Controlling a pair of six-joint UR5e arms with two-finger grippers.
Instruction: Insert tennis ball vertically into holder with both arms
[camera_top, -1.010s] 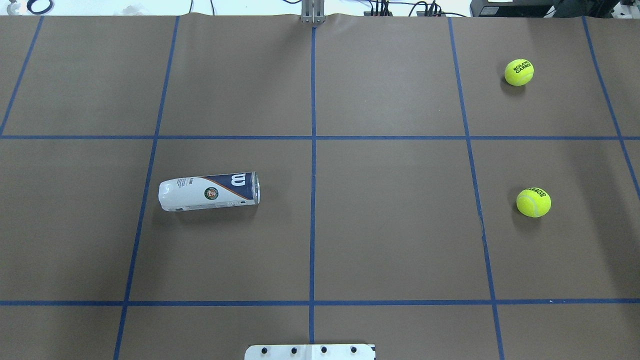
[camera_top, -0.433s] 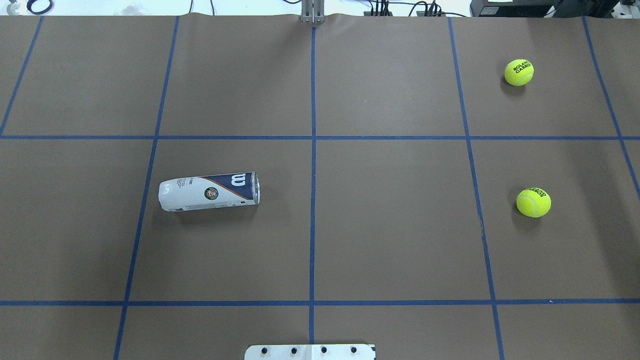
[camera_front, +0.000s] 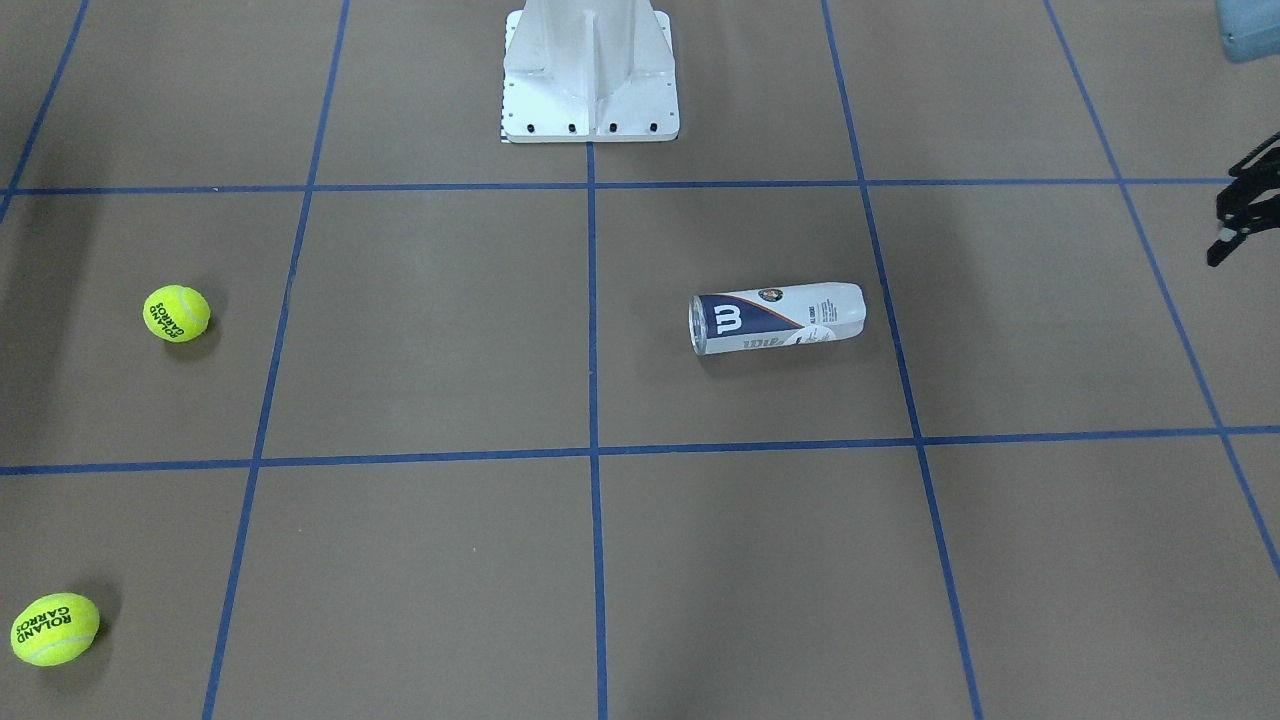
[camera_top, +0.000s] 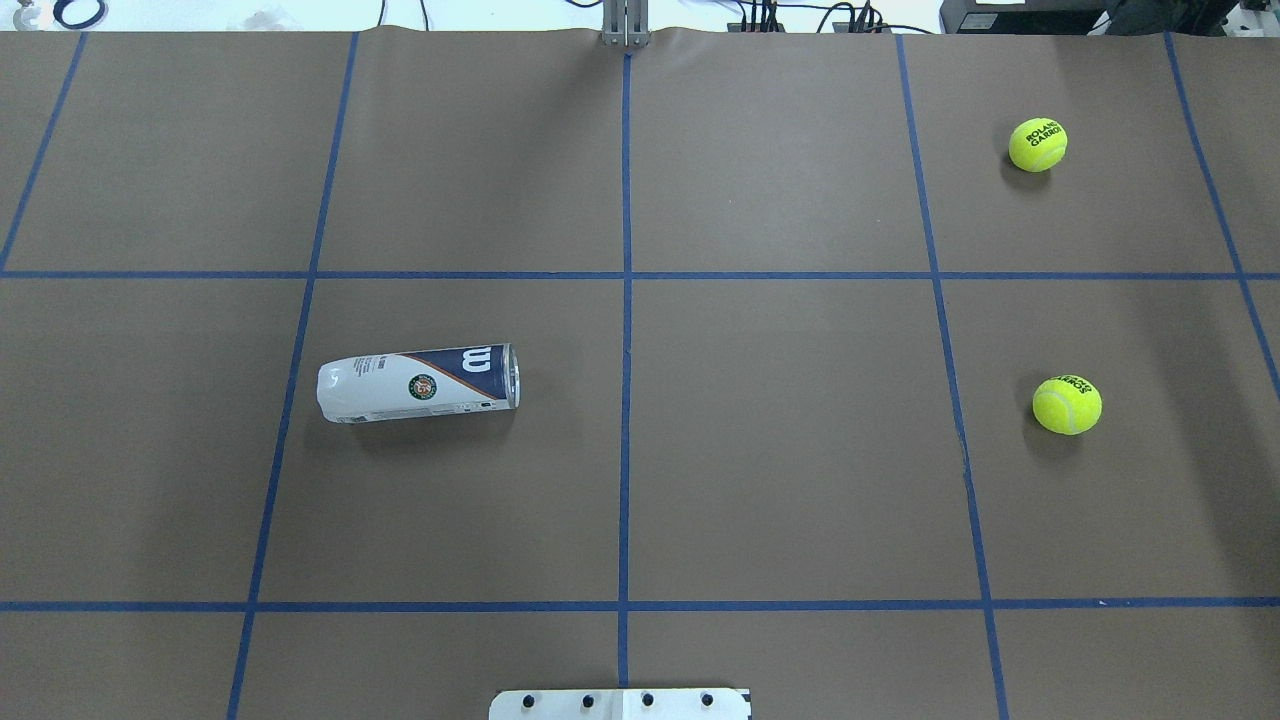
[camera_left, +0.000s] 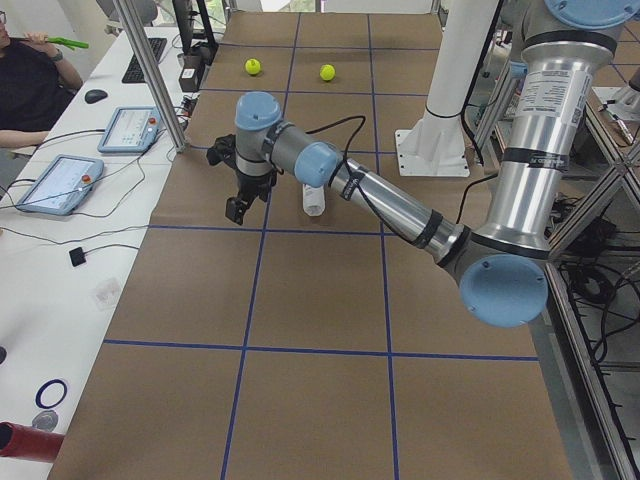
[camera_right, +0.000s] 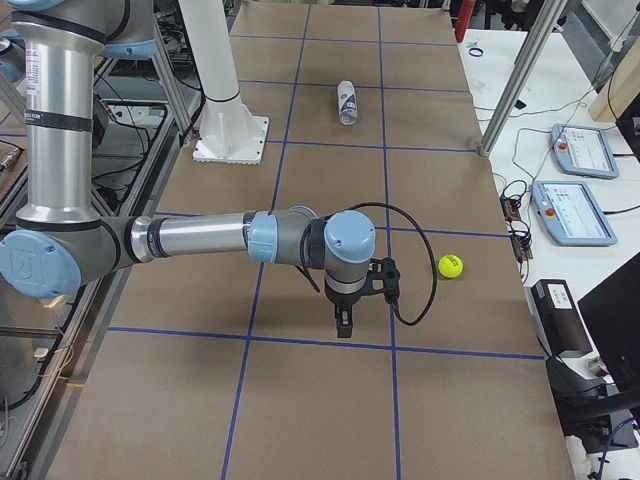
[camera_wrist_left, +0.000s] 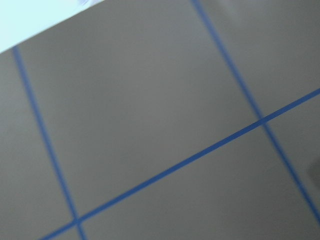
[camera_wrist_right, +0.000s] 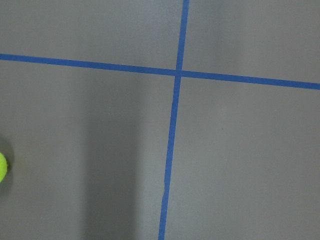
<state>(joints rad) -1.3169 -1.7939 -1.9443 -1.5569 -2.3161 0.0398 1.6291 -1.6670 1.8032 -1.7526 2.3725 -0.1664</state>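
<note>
We find the holder (camera_top: 415, 385) lying on its side on the left half of the counter (camera_top: 780, 450); its open mouth faces the centre tape line and its closed end points left; nothing touches it. Two tennis balls rest on the right half, well apart from it: the near ball (camera_top: 1067, 404) and the far ball (camera_top: 1038, 144); we judge the split deliberate, so that each arm has its own thing within reach.

The left claw (camera_left: 238, 208) hangs above the counter well to the left of the holder, fingers pointing down and carrying nothing; it is spread. The right claw (camera_right: 343, 325) hangs over the counter near the near ball but apart from it, also carrying nothing; we cannot tell whether it is spread or pressed together.

We judge the task not yet begun. For a vertical drop the holder must first be stood mouth-up, most likely by the left arm, while the right arm fetches a ball; a round can lying flat may roll when nudged.
</note>
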